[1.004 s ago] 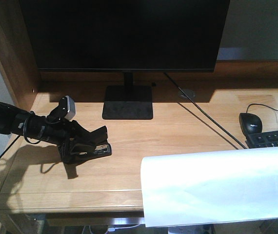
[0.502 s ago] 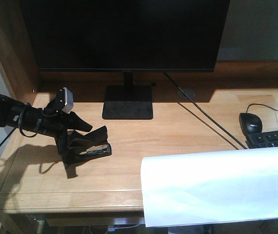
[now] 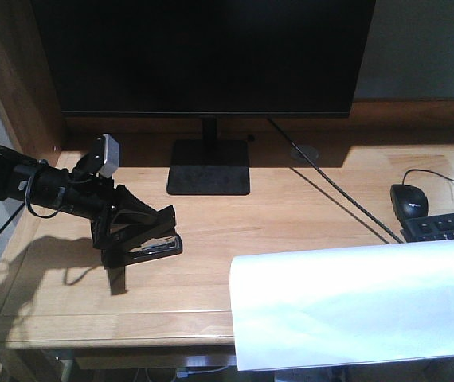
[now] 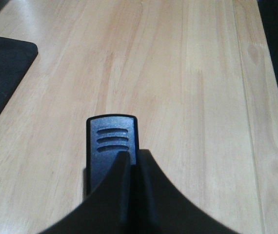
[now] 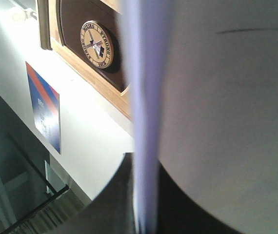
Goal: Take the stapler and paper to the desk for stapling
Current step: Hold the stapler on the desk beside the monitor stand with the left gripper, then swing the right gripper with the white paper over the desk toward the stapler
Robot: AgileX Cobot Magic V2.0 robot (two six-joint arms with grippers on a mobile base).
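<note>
stapler point(image 3: 157, 247) on desk point(image 3: 291, 215) left, paper point(image 3: 354, 306) front right, monitor point(image 3: 203, 56) behind

Light-wood desk point(image 3: 291, 215) with a wooden side panel point(image 3: 16, 87) at its left end and a grey wall point(image 3: 426, 48) behind. A dark monitor point(image 3: 203, 56) stands on a flat black base point(image 3: 209, 169). A cable point(image 3: 334, 195) runs diagonally toward the keyboard point(image 3: 446, 225), beside a mouse point(image 3: 408, 200). Bright light falls on the desk's right rear. Right wrist view: white wall point(image 5: 95, 141), framed round plaque point(image 5: 98, 44), blue-and-red poster point(image 5: 44, 107).
</note>
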